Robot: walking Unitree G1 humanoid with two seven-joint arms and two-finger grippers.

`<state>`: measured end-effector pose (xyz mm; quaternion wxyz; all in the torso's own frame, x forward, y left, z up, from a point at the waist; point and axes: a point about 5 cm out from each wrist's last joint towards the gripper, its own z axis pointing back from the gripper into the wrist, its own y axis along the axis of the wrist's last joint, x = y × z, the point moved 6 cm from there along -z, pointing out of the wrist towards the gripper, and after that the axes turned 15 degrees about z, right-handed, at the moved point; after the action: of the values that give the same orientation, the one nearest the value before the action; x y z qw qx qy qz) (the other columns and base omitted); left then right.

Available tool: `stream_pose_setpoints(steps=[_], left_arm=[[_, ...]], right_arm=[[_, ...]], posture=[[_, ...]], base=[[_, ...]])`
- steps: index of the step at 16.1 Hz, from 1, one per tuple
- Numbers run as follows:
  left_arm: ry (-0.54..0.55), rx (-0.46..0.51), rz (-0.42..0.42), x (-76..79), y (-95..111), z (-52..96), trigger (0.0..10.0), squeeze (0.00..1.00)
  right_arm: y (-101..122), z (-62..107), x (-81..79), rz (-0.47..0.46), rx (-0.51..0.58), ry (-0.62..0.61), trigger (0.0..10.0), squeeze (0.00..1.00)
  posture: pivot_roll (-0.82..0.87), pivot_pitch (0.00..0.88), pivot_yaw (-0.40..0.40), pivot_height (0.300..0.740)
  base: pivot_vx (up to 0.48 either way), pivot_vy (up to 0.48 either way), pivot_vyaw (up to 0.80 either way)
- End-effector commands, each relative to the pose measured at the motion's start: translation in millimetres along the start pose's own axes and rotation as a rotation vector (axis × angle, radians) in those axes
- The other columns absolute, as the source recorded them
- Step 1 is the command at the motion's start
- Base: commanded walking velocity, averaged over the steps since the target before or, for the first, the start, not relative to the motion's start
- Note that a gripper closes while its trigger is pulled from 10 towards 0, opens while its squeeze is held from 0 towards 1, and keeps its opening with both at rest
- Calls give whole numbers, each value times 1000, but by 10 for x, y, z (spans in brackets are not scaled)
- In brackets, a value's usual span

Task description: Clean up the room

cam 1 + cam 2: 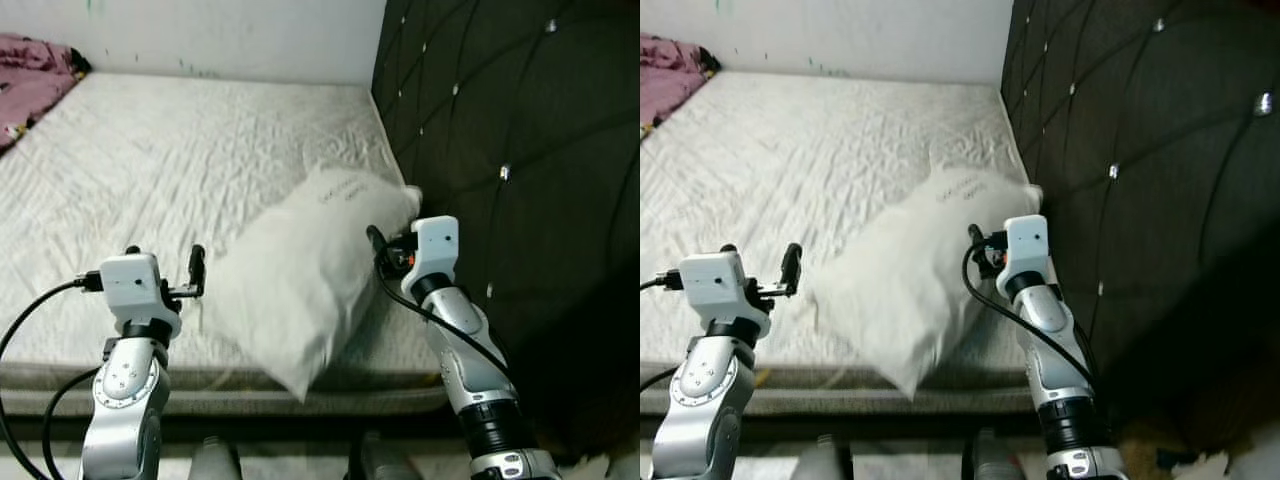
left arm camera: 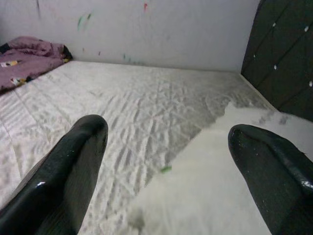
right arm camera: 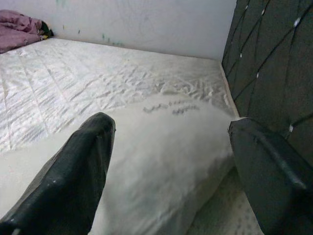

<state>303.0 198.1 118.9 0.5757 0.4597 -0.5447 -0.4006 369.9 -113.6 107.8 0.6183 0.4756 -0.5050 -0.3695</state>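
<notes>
A white pillow [image 1: 300,280] lies tilted on the bare white mattress [image 1: 150,170], near its front right corner and beside the dark headboard; its outline is blurred. My left gripper [image 1: 165,258] is open just left of the pillow's lower end, with nothing between its fingers [image 2: 73,161]. At the pillow's right side, close to the headboard, my right gripper [image 1: 385,250] is open. In the right wrist view the pillow [image 3: 161,161] lies between and beyond the two black fingers [image 3: 83,166], and I cannot tell whether they touch it.
A dark tufted headboard [image 1: 520,150] runs along the mattress's right side. A pink blanket [image 1: 30,75] is bunched at the far left corner against the white wall [image 1: 230,35]. The mattress's front edge [image 1: 250,385] is just below my arms.
</notes>
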Motion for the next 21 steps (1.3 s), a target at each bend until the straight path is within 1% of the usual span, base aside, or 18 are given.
stream_pose_setpoints(steps=[1,2,4,5,6,7,9,10,11,13,14,17,20,21], left_arm=[[-1,-12,4,18,-11,-2,10000,0],[-2,-6,18,14,0,-9,10000,0],[16,21,10,-39,42,-7,10000,0],[36,35,-6,-80,70,1,10000,0],[46,36,-3,-100,72,1,10000,0],[54,37,-2,-113,73,2,10000,0],[75,39,-5,-138,77,7,10000,0],[80,35,-5,-146,70,7,10000,0],[59,37,1,-112,71,9,10000,0],[13,34,10,-40,69,27,10000,0],[5,33,12,-27,68,28,10000,0],[-11,32,14,6,76,22,10000,0],[-27,27,15,25,68,16,10000,0],[-29,26,15,28,65,15,10000,0]], right_arm=[[-7,3,-7,-7,-6,7,10000,0],[-14,-2,-17,-5,-13,14,10000,0],[-7,-9,-32,17,-13,20,10000,0],[32,-23,-76,55,4,44,10000,0],[82,-28,-118,61,31,65,10000,0],[128,-29,-166,25,53,90,10000,0],[169,-55,-156,57,63,60,10000,0],[134,-57,-175,71,37,71,10000,0],[115,-38,-242,71,32,126,10000,0],[208,5,-306,44,91,162,10000,0],[238,11,-323,45,107,172,10000,0],[266,24,-367,34,117,201,10000,0],[292,45,-418,47,135,230,10000,0],[278,39,-410,39,127,228,10000,0]], posture=[[-40,10,-33,602],[-40,11,-34,602],[-41,12,-34,602],[-40,12,-37,602],[-40,10,-39,602],[-39,9,-41,602],[-38,5,-46,602],[-35,5,-50,602],[-33,5,-52,602],[-32,5,-54,602],[-33,6,-55,602],[-34,18,-52,602],[-38,17,-49,602],[-38,17,-49,602]], base=[[0,0,0],[0,0,0],[0,0,0],[0,0,0],[0,0,0],[0,0,0],[0,0,0],[0,0,0],[0,0,0],[0,0,0],[292,0,0],[419,0,0],[480,0,683],[480,0,0]])
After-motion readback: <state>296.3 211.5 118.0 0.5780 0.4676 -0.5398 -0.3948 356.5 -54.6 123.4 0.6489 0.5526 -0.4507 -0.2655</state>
